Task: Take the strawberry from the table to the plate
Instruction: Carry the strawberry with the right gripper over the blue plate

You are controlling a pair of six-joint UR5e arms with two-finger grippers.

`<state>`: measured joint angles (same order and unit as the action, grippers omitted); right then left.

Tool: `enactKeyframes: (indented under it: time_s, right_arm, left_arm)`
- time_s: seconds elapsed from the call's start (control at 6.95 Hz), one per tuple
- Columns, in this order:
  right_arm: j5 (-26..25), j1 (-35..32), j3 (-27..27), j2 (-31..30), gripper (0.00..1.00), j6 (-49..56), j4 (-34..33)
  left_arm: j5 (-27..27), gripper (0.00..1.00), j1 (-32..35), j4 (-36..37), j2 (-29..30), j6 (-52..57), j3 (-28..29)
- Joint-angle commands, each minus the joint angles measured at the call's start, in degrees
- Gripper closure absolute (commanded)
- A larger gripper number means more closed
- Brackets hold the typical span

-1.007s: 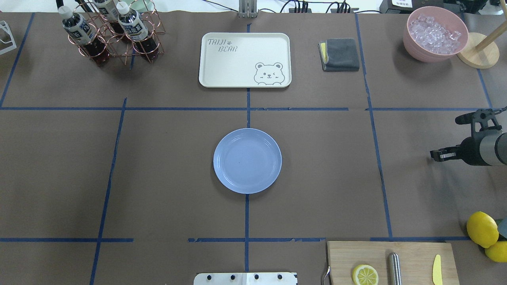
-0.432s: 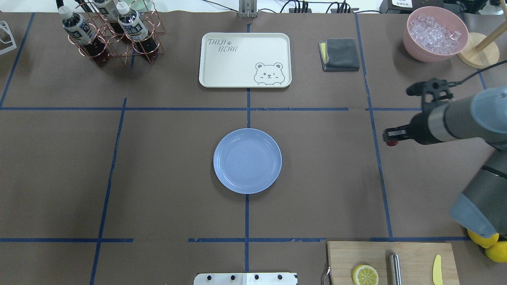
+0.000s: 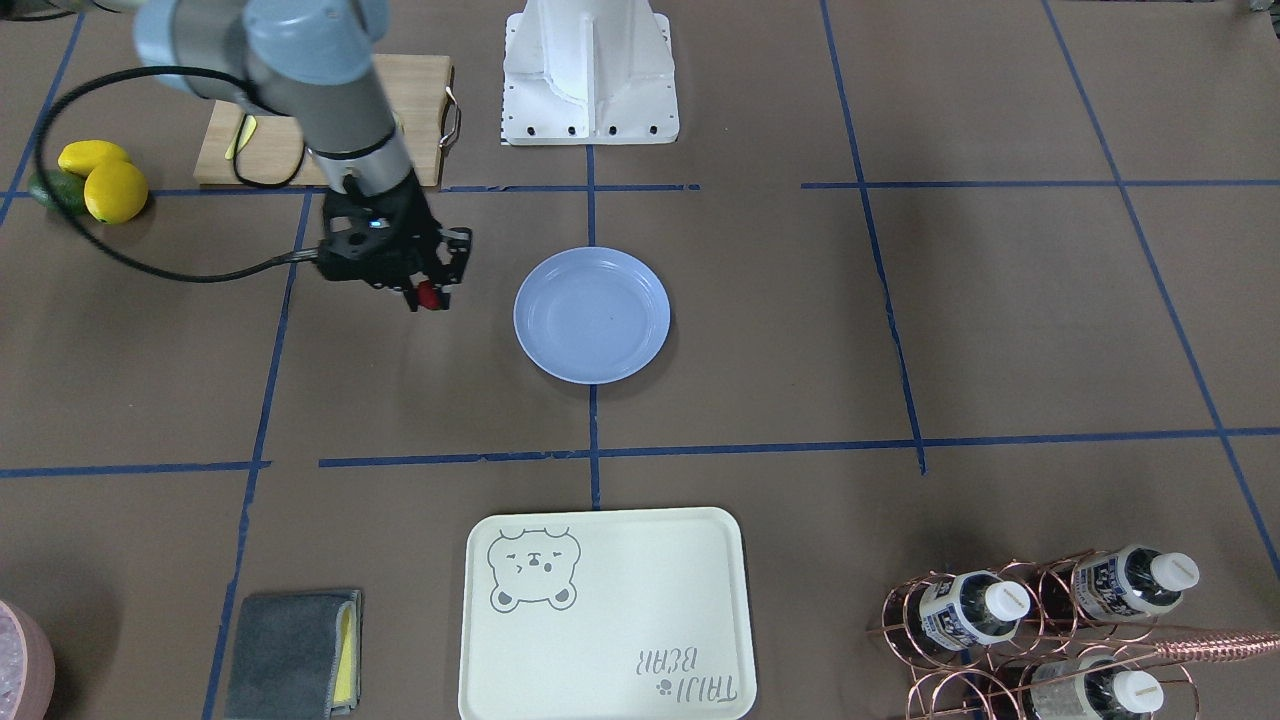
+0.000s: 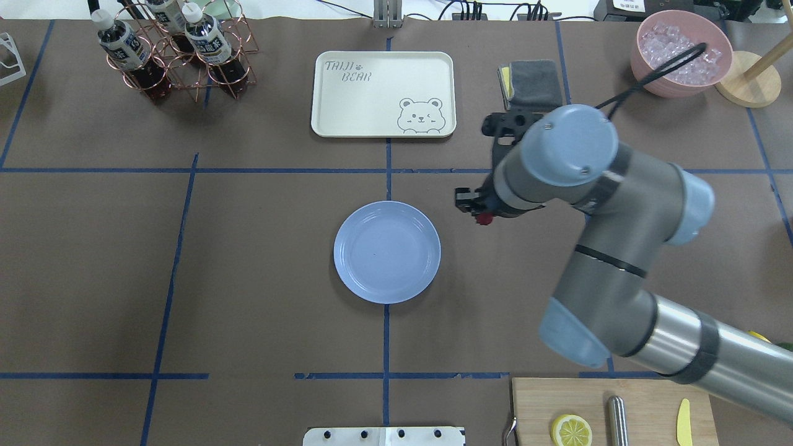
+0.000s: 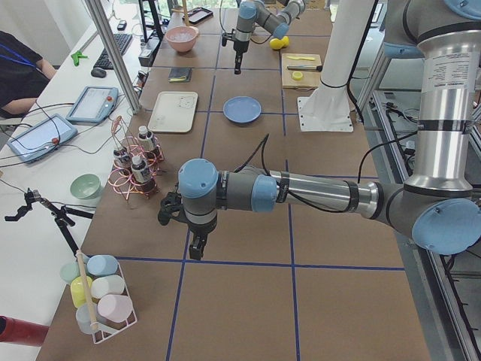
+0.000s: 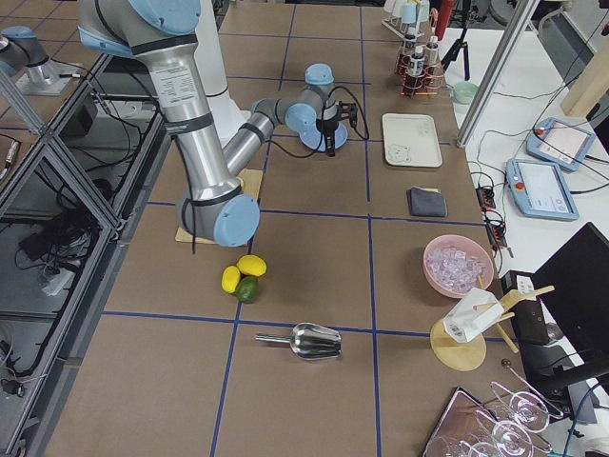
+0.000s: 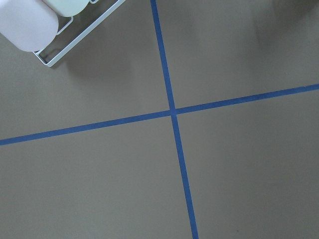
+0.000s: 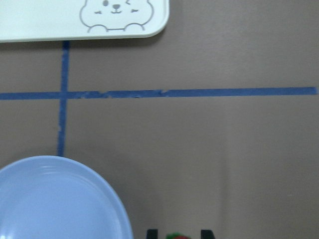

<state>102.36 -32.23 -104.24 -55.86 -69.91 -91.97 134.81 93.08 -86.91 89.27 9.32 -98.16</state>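
Note:
The light blue plate (image 4: 387, 252) lies flat at the middle of the brown table (image 4: 248, 279). My right gripper (image 4: 480, 214) hangs above the table just right of the plate's far rim, shut on the small red strawberry (image 4: 484, 218). From across the table, the strawberry (image 3: 428, 296) shows between the black fingers, left of the plate (image 3: 592, 315). In the right wrist view the plate (image 8: 50, 199) fills the lower left, and the strawberry (image 8: 177, 236) peeks in at the bottom edge. My left gripper (image 5: 197, 244) points down far from the plate; I cannot tell whether it is open or closed.
A cream bear tray (image 4: 383, 93), a grey cloth (image 4: 533, 77), a copper bottle rack (image 4: 173, 49) and a pink bowl of ice (image 4: 678, 52) line the far side. A cutting board (image 4: 610, 412) with half a lemon sits near right. Whole lemons (image 3: 100, 180) lie beside it.
My right arm has swept left across the table from the right edge, carrying the strawberry to just right of the plate. The plate has not moved.

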Motion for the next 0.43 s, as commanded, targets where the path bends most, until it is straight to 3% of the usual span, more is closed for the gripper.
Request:
enactKeyframes:
  time_s: [0.0,0.14,0.29]
  right_arm:
    - [-6.62,6.27,14.78,14.41,1.0,-7.84,-1.98]
    - [-7.86,7.52,19.29,16.73,1.0,-8.39,-1.55]
    - [-9.01,8.49,22.81,16.4,1.0,-8.57,2.98]
  left_arm:
    - [-0.07,0.0,0.0,-0.02,0.03,0.0,-0.1]
    - [0.01,0.0,0.0,0.07,0.03,0.0,-0.18]
    - [0.1,0.0,0.0,-0.02,0.03,0.0,-0.1]
